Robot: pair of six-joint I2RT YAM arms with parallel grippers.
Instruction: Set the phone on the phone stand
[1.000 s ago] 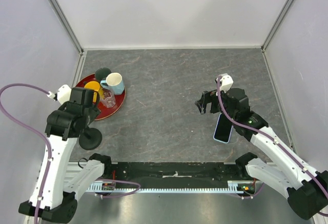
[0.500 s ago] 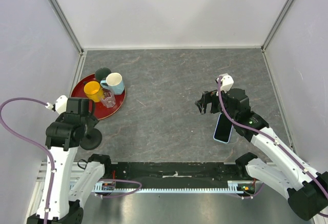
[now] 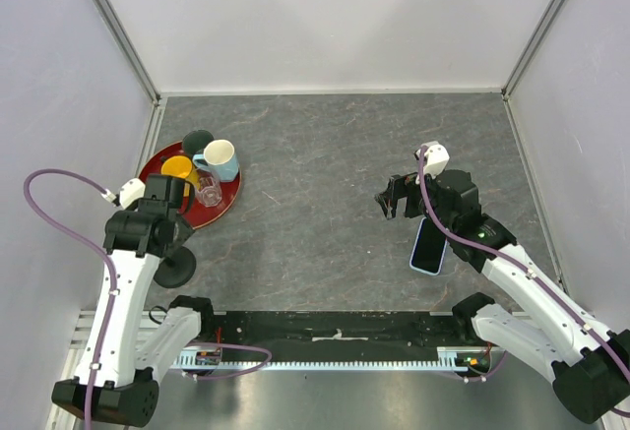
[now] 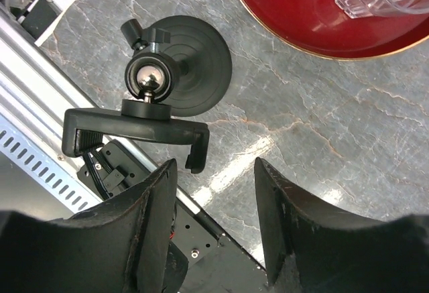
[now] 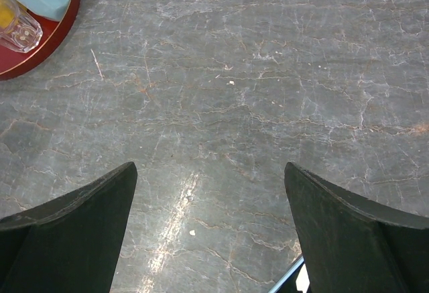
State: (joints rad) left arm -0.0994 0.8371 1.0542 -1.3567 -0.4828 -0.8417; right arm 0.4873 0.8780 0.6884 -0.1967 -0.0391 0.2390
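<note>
In the top view, at the left of the frame, a red tray (image 3: 156, 157) with cups is seen on the desk (image 3: 325, 154). Just below it the phone stand (image 3: 175, 269) is placed upright on its round base. The left gripper (image 4: 214, 222) is held near it; its jaws are spread apart and nothing is gripped. At the lower right the phone (image 3: 429, 246) is laid flat on the desk, partly covered by the right arm. The jaws of the right gripper (image 5: 209, 239) are also spread wide, and nothing is held between them.
</note>
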